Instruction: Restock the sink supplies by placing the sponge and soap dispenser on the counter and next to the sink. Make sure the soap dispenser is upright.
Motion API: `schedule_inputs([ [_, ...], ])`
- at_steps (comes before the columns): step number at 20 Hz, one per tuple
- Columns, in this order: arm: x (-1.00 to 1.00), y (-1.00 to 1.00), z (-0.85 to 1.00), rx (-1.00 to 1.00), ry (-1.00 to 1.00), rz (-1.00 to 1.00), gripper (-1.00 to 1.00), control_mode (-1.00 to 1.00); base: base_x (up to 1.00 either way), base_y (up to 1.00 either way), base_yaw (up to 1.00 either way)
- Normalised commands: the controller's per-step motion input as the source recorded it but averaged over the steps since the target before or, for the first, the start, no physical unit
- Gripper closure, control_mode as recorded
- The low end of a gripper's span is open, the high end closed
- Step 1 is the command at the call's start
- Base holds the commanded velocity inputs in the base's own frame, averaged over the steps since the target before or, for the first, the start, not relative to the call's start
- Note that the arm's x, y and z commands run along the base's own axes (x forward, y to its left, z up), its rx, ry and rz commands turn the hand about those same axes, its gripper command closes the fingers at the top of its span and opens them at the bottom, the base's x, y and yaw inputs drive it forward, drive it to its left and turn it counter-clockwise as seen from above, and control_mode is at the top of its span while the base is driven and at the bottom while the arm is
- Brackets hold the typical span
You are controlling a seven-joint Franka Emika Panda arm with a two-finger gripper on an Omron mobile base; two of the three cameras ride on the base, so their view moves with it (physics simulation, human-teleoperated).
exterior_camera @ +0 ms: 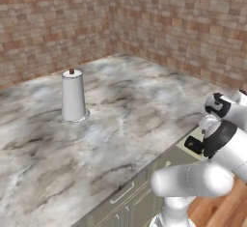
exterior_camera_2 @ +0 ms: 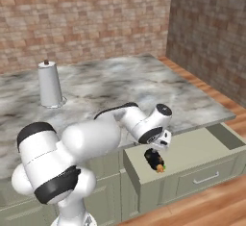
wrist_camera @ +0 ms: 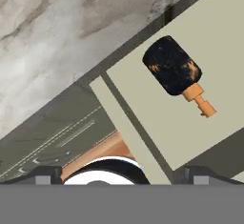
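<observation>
So at this point basically nothing of the restock was done, going by how things lay. The robot's two-finger hand (exterior_camera_2: 161, 149) hung over the pulled-out pale sage-green drawer (exterior_camera_2: 202, 148), jaws spread wide and holding nothing. Just below the hand, the small black cylindrical soap dispenser with the orange-tan nozzle (wrist_camera: 177, 72) was lying on its side on the drawer floor, near the drawer's front left corner, nozzle pointing away from the cabinet face. So it hadn't been picked up yet, let alone stood upright.

The grey-white veined marble tabletop (exterior_camera: 125, 105) above the drawer only carried a tall grey tapered container with a dark knob (exterior_camera: 73, 95), well away from the drawer toward the brick back wall.

Pose-wise: the white arm reached out from the base, elbow folded, forearm stretched along the tabletop's edge, wrist bent so the hand pointed down into the drawer. My guess is the grab on the dispenser was next.
</observation>
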Motion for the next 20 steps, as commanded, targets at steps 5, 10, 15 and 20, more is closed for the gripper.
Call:
schedule_inputs([
  [5, 0.11, -0.44, -0.38, 0.05, 0.0, 0.0, -1.0, -1.0, 0.0, 0.0, 0.0],
  [10, 0.24, -0.11, -0.32, 0.0, 0.01, 0.0, -1.0, -1.0, 0.0, 0.0, 0.0],
  [15, 0.27, 0.0, -0.53, 0.0, 0.06, 0.0, -1.0, -1.0, 0.0, 0.0, 0.0],
  [20, 0.22, 0.0, -0.52, 0.0, 0.08, 0.0, -1.0, -1.0, 0.0, 0.0, 0.0],
])
